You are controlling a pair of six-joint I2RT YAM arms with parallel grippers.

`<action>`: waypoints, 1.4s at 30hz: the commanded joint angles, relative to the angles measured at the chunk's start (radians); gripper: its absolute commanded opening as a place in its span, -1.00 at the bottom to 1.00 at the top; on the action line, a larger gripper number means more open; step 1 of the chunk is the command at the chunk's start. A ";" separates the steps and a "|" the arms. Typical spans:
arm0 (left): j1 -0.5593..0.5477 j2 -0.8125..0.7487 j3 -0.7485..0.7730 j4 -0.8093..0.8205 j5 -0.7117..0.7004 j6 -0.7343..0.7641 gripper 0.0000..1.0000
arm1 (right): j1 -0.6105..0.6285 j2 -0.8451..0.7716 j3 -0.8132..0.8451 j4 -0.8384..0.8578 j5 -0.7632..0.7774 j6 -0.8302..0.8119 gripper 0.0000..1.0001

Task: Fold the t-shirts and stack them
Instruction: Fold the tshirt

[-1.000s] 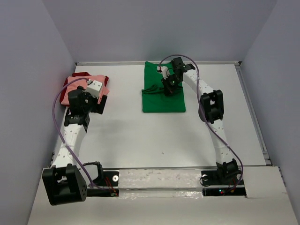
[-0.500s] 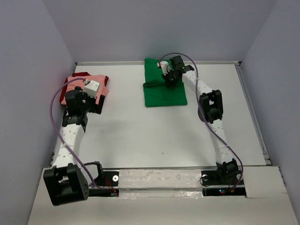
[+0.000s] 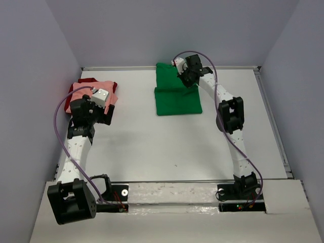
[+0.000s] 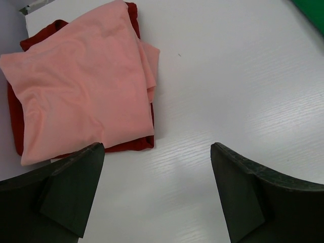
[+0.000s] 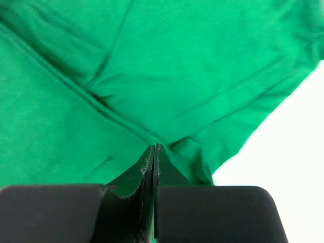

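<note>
The left jaws stand fully open and empty over the worktop [image 3: 152, 147], just beside the pink shirt [image 4: 76, 91] folded on the red shirt [image 4: 14, 119]. Farther back, the right jaws are clamped on a fold of the green shirt [image 3: 178, 104]. The cloth is likely light, limp and slack: grip an edge or corner through all layers.

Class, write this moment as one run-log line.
left gripper: open near salmon shirt stacked on dark red shirt | right gripper: shut on green shirt
</note>
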 commanded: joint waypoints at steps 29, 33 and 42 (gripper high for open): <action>0.011 -0.041 -0.009 0.049 0.143 -0.043 0.98 | -0.028 -0.230 -0.219 0.057 0.190 0.004 -1.00; 0.011 -0.035 -0.003 0.046 0.148 -0.045 0.98 | -0.028 -0.259 -0.270 0.053 0.181 0.010 -1.00; 0.011 -0.040 -0.004 0.046 0.149 -0.046 0.98 | -0.037 -0.301 -0.325 0.047 0.171 0.005 -1.00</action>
